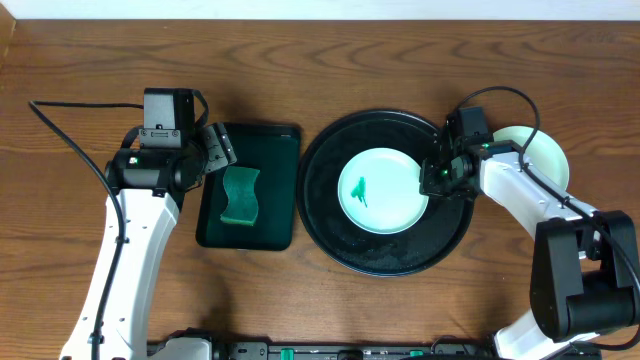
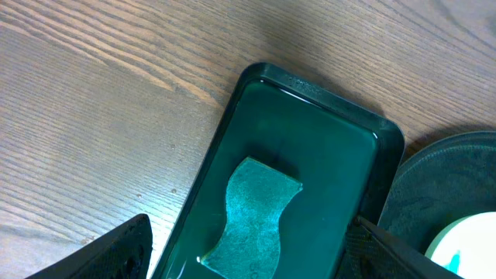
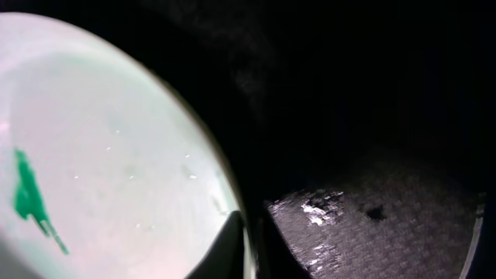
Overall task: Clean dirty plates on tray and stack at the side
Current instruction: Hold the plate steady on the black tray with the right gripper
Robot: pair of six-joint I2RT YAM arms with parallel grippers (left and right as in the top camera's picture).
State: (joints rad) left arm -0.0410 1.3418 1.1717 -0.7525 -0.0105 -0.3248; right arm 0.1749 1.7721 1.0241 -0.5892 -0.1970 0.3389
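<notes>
Wood-grain table (image 1: 330, 60) fills the overhead view. Largest on it is the round black tray (image 1: 325, 205), right of centre, glossy with a raised rim. Just beside it on the left lies a dark green tray (image 1: 275, 160), rectangular and smaller; the two are close, and whether they touch I cannot tell.

A pale plate (image 1: 395, 215) lies flat in the middle of the black tray. A second plate (image 1: 548, 150) sits on the table just off the tray's right rim, partly hidden under the right arm. A wavy-edged green sponge (image 1: 240, 195) lies in the green tray, toward its near left part.

The left gripper (image 1: 215, 148) hangs over the green tray's far left edge with its fingers spread wide, holding nothing; the sponge shows between them in the wrist view. The right gripper (image 1: 432, 180) is pinched on the first plate's right rim, one fingertip (image 3: 226, 242) over the rim and the other beneath.

A small green smear (image 1: 360, 190) marks that plate left of its centre.
</notes>
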